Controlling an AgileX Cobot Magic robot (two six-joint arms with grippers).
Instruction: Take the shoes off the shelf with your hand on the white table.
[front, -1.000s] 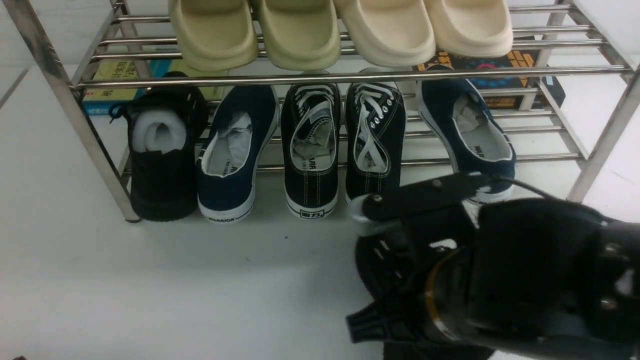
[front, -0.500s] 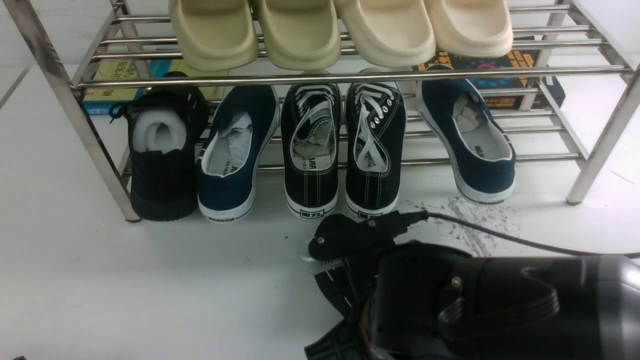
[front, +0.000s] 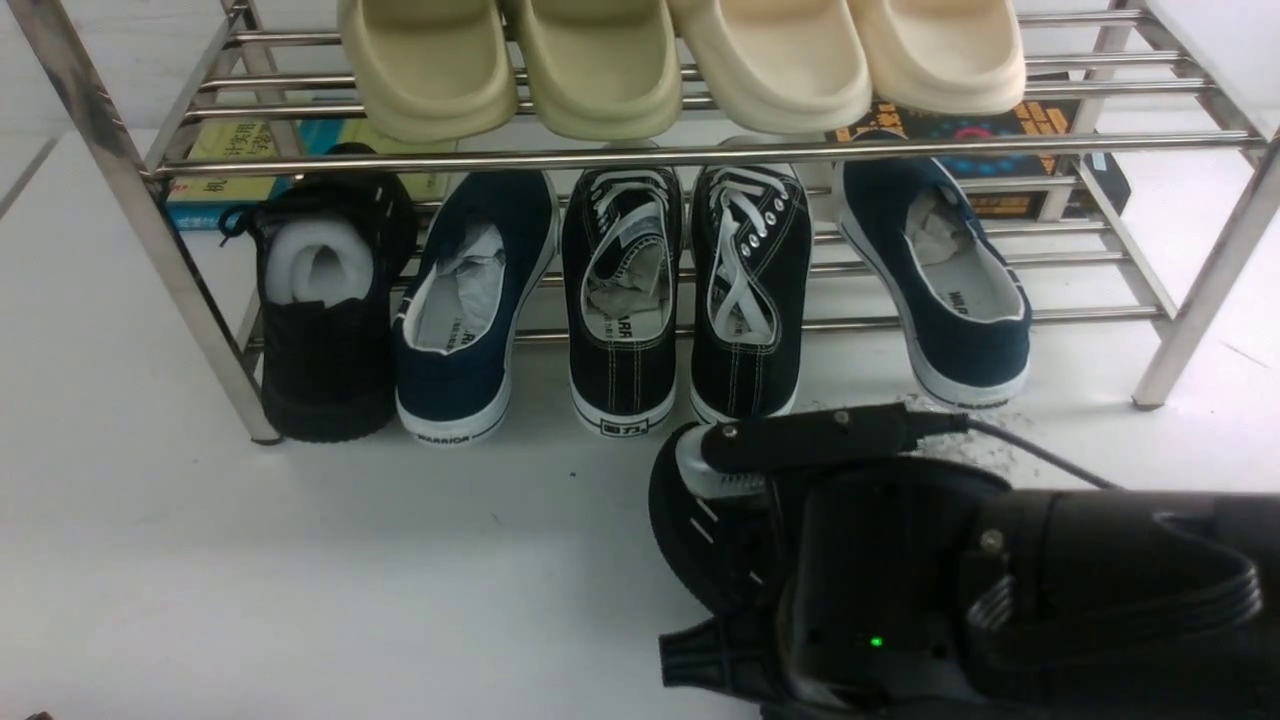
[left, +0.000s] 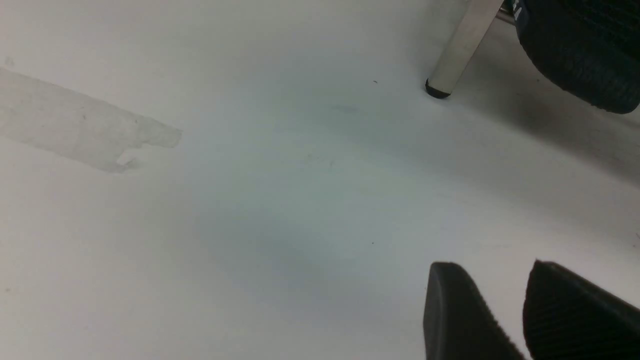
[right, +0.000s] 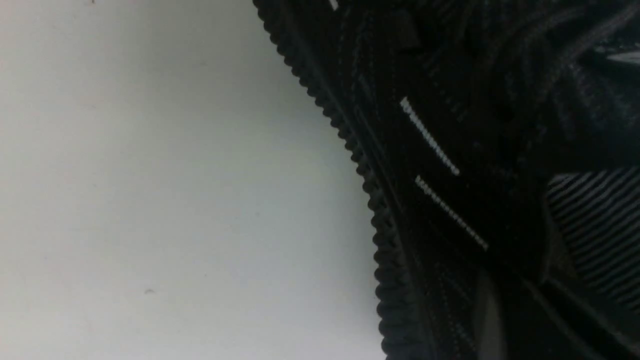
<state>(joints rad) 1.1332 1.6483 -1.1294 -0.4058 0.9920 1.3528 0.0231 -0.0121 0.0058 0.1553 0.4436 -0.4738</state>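
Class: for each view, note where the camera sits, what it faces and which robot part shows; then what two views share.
Front view: between the arms, facing forward at the shelf on the white table; right arm at lower right.
Left wrist view: on the left wrist, facing table and shelf leg; left gripper, jaws apart.
Right wrist view: on the right wrist, close against the held mesh shoe; one ribbed pad.
Shared: front and left wrist views both show the shelved mesh shoe.

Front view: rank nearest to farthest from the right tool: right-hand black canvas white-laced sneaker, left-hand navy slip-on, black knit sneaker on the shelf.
1. Black canvas white-laced sneaker, middle, just beyond the right tool.
2. Navy white-soled slip-on, second from left.
3. All-black knit sneaker, far left end.
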